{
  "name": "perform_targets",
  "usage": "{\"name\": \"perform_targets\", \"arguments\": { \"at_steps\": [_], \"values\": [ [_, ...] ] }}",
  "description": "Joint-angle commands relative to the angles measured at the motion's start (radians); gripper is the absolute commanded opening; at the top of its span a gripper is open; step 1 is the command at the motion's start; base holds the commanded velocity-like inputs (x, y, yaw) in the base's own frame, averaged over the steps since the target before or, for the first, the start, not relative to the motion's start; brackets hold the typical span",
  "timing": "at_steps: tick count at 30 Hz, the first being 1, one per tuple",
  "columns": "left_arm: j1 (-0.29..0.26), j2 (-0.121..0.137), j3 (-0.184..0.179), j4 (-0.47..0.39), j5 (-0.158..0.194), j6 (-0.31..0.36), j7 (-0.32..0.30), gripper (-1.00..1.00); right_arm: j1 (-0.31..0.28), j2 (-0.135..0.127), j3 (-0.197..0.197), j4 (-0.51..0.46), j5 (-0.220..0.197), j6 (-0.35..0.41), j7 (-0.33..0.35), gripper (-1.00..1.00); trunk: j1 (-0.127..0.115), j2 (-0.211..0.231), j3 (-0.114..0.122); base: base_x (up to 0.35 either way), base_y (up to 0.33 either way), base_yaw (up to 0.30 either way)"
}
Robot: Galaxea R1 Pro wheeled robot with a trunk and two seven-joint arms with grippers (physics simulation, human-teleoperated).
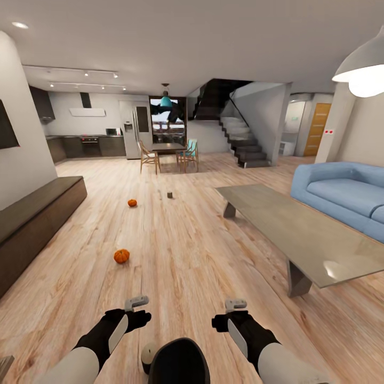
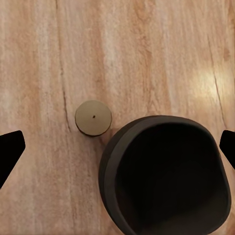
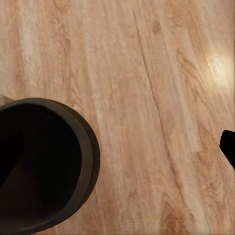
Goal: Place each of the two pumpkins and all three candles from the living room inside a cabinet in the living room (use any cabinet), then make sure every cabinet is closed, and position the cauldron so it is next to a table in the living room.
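The cauldron (image 1: 178,361) stands on the plank floor (image 1: 186,250) between the left gripper (image 1: 136,302) and the right gripper (image 1: 235,305), both with jaws apart and holding nothing. One candle (image 2: 93,117) stands touching the cauldron's side; another candle (image 1: 170,195) is well beyond it. Two pumpkins (image 1: 121,256) lie beyond the cauldron toward the long dark cabinet (image 1: 32,224), whose fronts look closed.

I see the cauldron (image 1: 178,362) on the floor (image 1: 186,250) between my arms, a candle (image 1: 148,356) just left of it. Ahead left lie two pumpkins, near (image 1: 121,256) and far (image 1: 132,202), another candle (image 1: 170,195) beyond. The cabinet (image 1: 37,213) runs along the left; the coffee table (image 1: 298,229) stands right, sofa (image 1: 344,194) behind it.
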Motion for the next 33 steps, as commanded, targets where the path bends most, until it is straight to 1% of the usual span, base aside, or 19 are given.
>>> {"name": "perform_targets", "arguments": {
  "at_steps": [1,9,16,27,33],
  "values": [
    [0.000,-0.001,0.006,-0.002,0.009,0.006,0.002,1.00,0.000,0.000,0.008,-0.002,-0.006,0.008,-0.006,1.00,0.004,-0.008,-0.004,0.000,0.000,0.000],
    [-0.001,-0.001,0.005,-0.002,0.009,0.006,0.002,1.00,0.000,0.001,0.008,-0.002,-0.007,0.016,-0.003,1.00,0.034,-0.064,-0.029,0.000,0.000,0.000],
    [-0.001,0.000,0.006,-0.002,0.009,0.006,0.002,1.00,0.000,0.001,0.008,-0.002,-0.007,0.017,0.054,1.00,0.061,-0.113,-0.051,0.000,0.000,0.000],
    [-0.001,0.003,0.005,-0.002,0.009,0.006,0.002,1.00,0.000,0.005,0.008,-0.002,-0.006,0.037,0.068,1.00,0.103,-0.190,-0.086,0.000,0.000,0.000],
    [-0.001,0.002,0.005,-0.001,0.009,0.006,0.002,1.00,0.000,0.007,0.008,-0.002,-0.006,0.038,0.096,1.00,0.126,-0.232,-0.105,0.000,0.000,0.000]
  ]
}}
